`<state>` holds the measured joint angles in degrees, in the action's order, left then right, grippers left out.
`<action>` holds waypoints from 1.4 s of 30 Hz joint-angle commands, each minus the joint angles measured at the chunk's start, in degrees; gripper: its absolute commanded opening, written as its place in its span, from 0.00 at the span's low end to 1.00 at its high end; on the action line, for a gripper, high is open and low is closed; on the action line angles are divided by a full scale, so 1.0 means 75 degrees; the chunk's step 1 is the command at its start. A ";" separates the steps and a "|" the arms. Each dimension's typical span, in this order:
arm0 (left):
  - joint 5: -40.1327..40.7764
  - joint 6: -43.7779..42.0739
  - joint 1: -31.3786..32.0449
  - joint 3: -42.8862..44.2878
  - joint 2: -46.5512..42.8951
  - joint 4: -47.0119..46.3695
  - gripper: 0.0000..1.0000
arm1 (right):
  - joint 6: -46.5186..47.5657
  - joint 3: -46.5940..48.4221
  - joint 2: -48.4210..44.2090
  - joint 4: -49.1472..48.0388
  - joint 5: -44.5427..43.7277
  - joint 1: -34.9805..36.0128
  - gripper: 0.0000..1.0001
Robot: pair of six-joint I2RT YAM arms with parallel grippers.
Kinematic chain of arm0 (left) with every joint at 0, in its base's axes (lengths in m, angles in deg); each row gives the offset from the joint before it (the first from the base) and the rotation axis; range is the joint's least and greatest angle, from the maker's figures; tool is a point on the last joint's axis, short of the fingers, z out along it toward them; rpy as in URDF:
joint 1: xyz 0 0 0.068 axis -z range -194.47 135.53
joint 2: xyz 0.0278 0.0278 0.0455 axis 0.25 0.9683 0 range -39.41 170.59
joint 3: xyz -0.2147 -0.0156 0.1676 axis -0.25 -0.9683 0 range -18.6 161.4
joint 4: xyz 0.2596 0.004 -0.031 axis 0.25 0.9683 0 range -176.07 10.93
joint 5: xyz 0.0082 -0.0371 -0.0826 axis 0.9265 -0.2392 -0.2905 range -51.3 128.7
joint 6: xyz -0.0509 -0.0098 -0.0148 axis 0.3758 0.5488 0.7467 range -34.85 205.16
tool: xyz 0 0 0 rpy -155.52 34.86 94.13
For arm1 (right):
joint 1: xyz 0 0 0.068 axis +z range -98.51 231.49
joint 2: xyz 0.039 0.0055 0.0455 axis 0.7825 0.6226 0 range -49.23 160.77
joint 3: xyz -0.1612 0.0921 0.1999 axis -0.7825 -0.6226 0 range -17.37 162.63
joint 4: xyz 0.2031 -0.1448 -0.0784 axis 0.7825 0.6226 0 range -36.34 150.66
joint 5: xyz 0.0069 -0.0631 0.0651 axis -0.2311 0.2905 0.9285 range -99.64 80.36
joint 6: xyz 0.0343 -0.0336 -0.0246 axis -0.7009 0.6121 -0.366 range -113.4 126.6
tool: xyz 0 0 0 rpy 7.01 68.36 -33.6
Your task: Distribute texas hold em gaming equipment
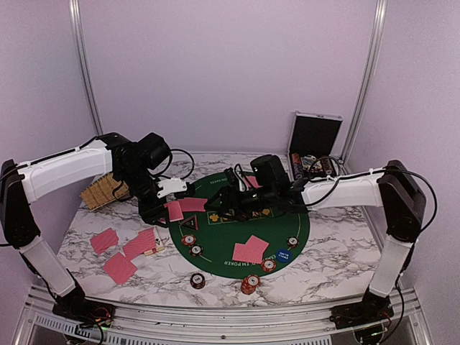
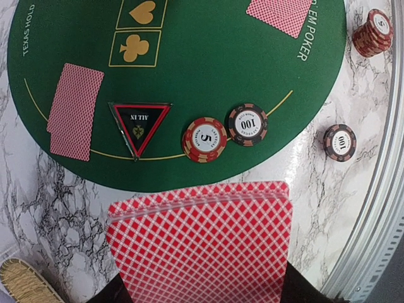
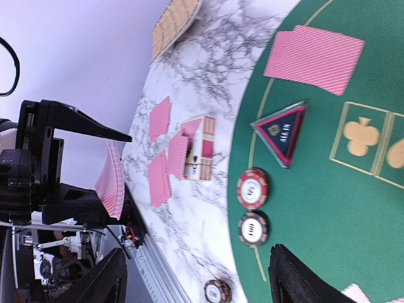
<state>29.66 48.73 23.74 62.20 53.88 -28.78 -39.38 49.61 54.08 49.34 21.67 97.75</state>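
Observation:
My left gripper (image 2: 205, 291) is shut on a deck of red-backed playing cards (image 2: 202, 240), held over the marble just off the green mat's (image 1: 302, 226) edge. On the mat lie a black triangular marker (image 2: 139, 126), a red chip (image 2: 204, 139), a dark chip (image 2: 247, 124) and three small piles of cards (image 2: 76, 110) (image 2: 281, 14). My right gripper (image 3: 196, 284) hangs open over the mat's edge, nothing between its fingers (image 3: 303, 278). In the top view it (image 1: 221, 203) is close to the right of the left gripper (image 1: 167, 208). A blue disc (image 1: 283, 254) lies on the mat.
Three card piles (image 1: 118, 267) and a card box (image 1: 154, 248) lie on the marble at left. The straw basket (image 1: 104, 190) sits behind them. The open silver case (image 1: 314, 140) stands at back right. Chips (image 1: 198, 280) (image 1: 249, 284) sit near the front edge.

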 commanded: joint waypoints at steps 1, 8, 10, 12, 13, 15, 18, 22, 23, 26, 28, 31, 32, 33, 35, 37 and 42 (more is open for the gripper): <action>-0.0168 -0.0003 -0.0009 0.0246 0.0017 0.0282 0.64 | -0.1319 0.0420 0.0738 -0.1699 0.0894 0.0356 0.76; -0.0185 -0.0018 -0.0011 0.0220 0.0006 0.0282 0.63 | -0.2677 0.0560 0.1621 -0.3511 0.1233 0.0618 0.76; -0.0190 -0.0013 -0.0016 0.0221 0.0006 0.0282 0.63 | -0.2976 0.0611 0.1840 -0.3896 0.1301 0.0676 0.76; -0.0193 -0.0012 -0.0011 0.0208 0.0026 0.0276 0.63 | -0.3192 0.0656 0.1974 -0.4208 0.1346 0.0723 0.76; -0.0190 0.0001 -0.0020 0.0199 0.0029 0.0281 0.63 | -0.3279 0.0665 0.2011 -0.4311 0.1365 0.0739 0.76; -0.0173 -0.0017 -0.0004 0.0176 0.0029 0.0275 0.63 | -0.3391 0.0689 0.2066 -0.4452 0.1368 0.0751 0.76; -0.0178 -0.0016 -0.0010 0.0161 0.0028 0.0281 0.63 | -0.3496 0.0706 0.2125 -0.4554 0.1397 0.0769 0.76; -0.0178 0.0001 -0.0011 0.0161 0.0029 0.0282 0.63 | -0.3550 0.0795 0.2206 -0.4560 0.1462 0.0781 0.75; -0.0185 -0.0004 -0.0010 0.0151 0.0023 0.0282 0.63 | -0.3557 0.0785 0.2202 -0.4547 0.1466 0.0781 0.75; -0.0199 -0.0006 -0.0007 0.0138 0.0005 0.0282 0.63 | -0.3539 0.0778 0.2187 -0.4534 0.1450 0.0779 0.75; -0.0201 0.0004 -0.0011 0.0146 0.0022 0.0282 0.63 | -0.3561 0.0863 0.2265 -0.4545 0.1450 0.0798 0.75; -0.0224 0.0023 -0.0010 0.0181 0.0033 0.0288 0.63 | -0.3634 0.1094 0.2460 -0.4557 0.1472 0.0864 0.75; -0.0236 0.0021 -0.0010 0.0194 0.0033 0.0283 0.63 | -0.3668 0.1174 0.2527 -0.4557 0.1473 0.0888 0.75; -0.0248 0.0033 -0.0004 0.0206 0.0036 0.0282 0.63 | -0.3705 0.1239 0.2607 -0.4582 0.1474 0.0910 0.75; -0.0238 0.0029 -0.0016 0.0219 0.0035 0.0282 0.63 | -0.3803 0.1364 0.2760 -0.4652 0.1480 0.0957 0.75; -0.0237 0.0030 -0.0008 0.0231 0.0039 0.0282 0.63 | -0.3886 0.1500 0.2907 -0.4716 0.1485 0.0996 0.75; -0.0236 0.0040 -0.0010 0.0254 0.0041 0.0282 0.63 | -0.4088 0.1833 0.3233 -0.4824 0.1432 0.1087 0.75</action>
<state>29.03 48.77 23.68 62.68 53.88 -28.45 -68.36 60.04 76.57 15.64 32.36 105.05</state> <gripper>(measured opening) 0.632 0.752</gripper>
